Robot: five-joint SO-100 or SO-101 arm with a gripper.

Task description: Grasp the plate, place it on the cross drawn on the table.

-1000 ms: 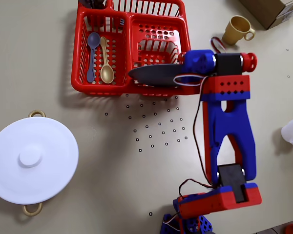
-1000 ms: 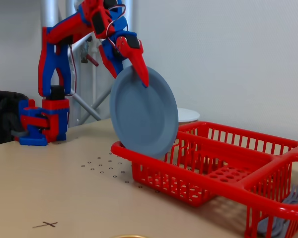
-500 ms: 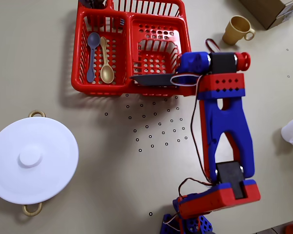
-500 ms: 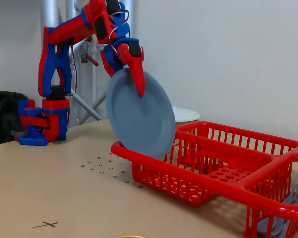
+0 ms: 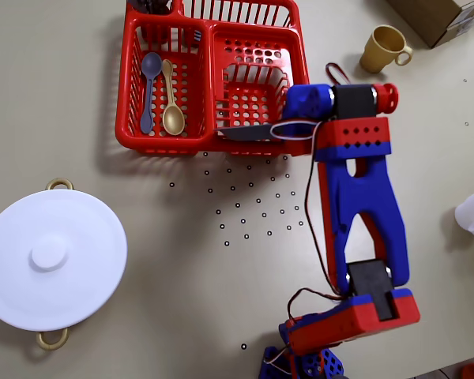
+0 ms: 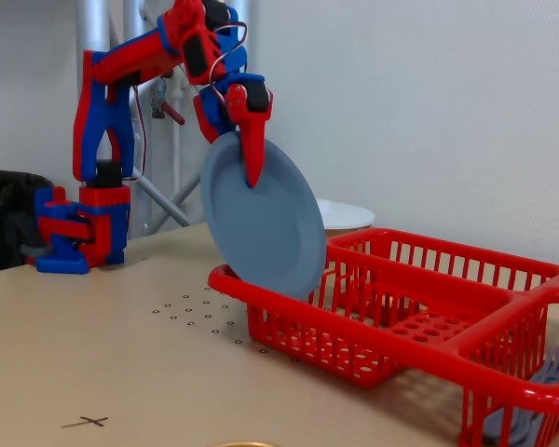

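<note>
Between the jaws, the plate [image 6: 265, 219] hangs over the rack [image 6: 419, 312].

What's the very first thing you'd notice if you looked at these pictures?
The red and blue gripper holding the blue-grey plate up on its edge, over the near rim of the bright red rack: that jumps out in the fixed view. From overhead, the big white lid at the left catches the eye too, and so do the two spoons lying in the rack.
</note>
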